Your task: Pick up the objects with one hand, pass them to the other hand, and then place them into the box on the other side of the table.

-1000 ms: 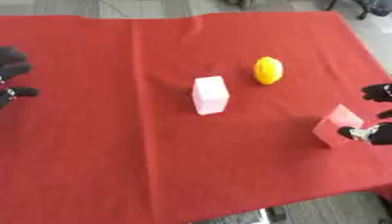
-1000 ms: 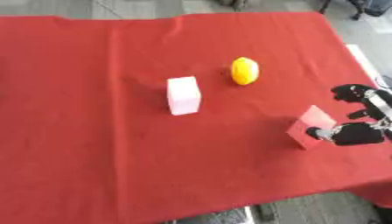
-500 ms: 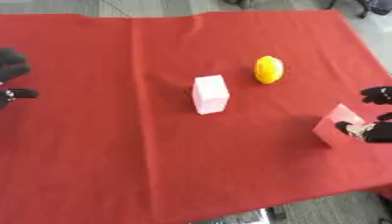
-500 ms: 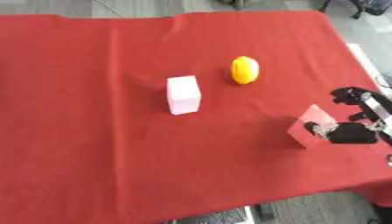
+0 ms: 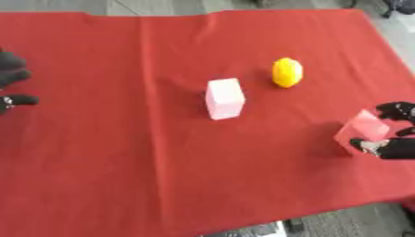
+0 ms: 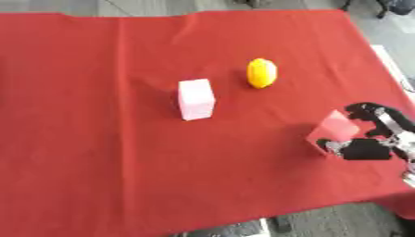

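The right hand (image 6: pixel 374 144) is set around the pink block (image 6: pixel 334 130) at the right side of the red cloth (image 6: pixel 122 162). Its fingers (image 6: pixel 369 110) are open beside the block's far upper edge, and the thumb (image 6: pixel 334 145) is pressed at the near lower corner, but the block is not yet pinched between them. The block appears tilted on one edge, leaning toward the table's middle; whether it has left the cloth cannot be told.

From the fingers, the block lies inward, toward the robot's left, with the palm on its outer side. No clear long axis is shown; it is roughly cubic.

Farther out, a white block (image 6: pixel 195 98) stands upright near the middle of the cloth, well apart from the right hand. A yellow rounded object (image 6: pixel 261 72) lies just beyond it to the right, with no clear long axis. Both are nearer the right hand than the left.

The left hand (image 5: pixel 11 78) is seen only at the far left edge in the left eye view, its dark fingers open and nothing held. It is well apart from every object, so a long crossing toward the middle would likely be needed for a handover. No box is seen in either view.
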Robot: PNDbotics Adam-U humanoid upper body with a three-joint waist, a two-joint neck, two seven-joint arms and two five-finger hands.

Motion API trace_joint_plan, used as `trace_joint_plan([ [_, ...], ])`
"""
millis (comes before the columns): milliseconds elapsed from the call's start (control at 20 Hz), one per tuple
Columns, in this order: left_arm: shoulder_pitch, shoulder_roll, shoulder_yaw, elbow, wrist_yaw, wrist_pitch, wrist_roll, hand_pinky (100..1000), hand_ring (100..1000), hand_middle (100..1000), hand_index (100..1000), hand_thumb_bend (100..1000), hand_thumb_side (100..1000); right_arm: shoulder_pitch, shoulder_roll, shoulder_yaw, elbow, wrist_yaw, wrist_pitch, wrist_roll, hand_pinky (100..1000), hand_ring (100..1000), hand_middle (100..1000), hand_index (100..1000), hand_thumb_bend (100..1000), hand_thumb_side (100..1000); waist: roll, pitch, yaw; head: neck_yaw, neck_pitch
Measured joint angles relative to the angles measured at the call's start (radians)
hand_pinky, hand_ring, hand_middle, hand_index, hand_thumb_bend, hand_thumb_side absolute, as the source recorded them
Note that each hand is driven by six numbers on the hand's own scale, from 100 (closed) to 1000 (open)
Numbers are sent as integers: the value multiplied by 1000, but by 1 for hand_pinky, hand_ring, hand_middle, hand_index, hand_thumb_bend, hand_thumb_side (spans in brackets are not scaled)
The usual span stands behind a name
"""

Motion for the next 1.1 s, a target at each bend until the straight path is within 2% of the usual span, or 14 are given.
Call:
trace_joint_plan([
  [800,-3,-1,-6,0,-10,5,-5,667,846,768,815,100,814,2,10,10,0,0,18,-11,772,922,781,855,559,189,0,10,4,-10,-1],
  [850,-3,-1,-6,0,-10,5,-5,667,846,768,815,100,814,-1,12,10,0,0,18,-13,767,922,780,854,551,209,0,11,4,-11,-1],
  [900,-3,-1,-6,0,-10,5,-5,667,846,768,815,100,815,-5,14,10,0,0,16,-16,758,923,777,852,540,178,0,12,4,-12,-1],
  [1100,-1,-1,-6,0,-12,5,-5,667,847,769,815,100,822,-22,26,-3,0,4,-4,-40,741,920,766,847,517,148,1,15,2,-12,-1],
])
